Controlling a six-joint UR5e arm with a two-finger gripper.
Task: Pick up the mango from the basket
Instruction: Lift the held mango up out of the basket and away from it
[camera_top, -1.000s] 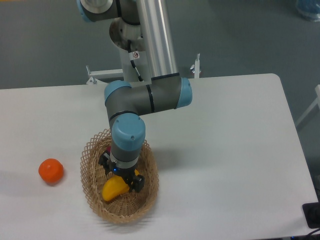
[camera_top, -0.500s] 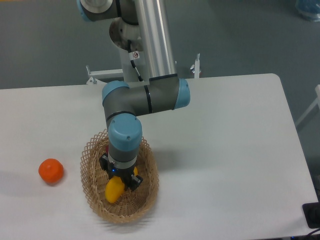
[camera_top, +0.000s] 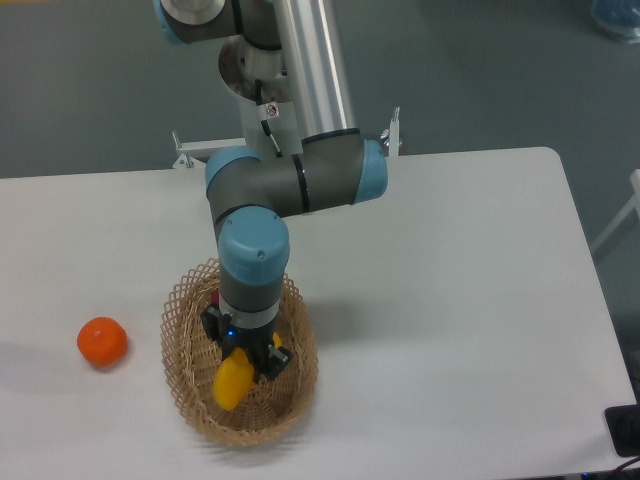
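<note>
The mango (camera_top: 231, 384) sits low in the basket (camera_top: 180, 372), its middle pinched between the jaws of the gripper (camera_top: 243, 356), and held so near its centre it is unlikely to pivot and slip free on the lift.

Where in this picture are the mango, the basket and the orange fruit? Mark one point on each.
mango (camera_top: 231, 383), fixed camera view, on its yellow lower half below the jaws.
basket (camera_top: 178, 316), fixed camera view, on its left woven rim.
orange fruit (camera_top: 102, 341), fixed camera view, on its middle.
</note>
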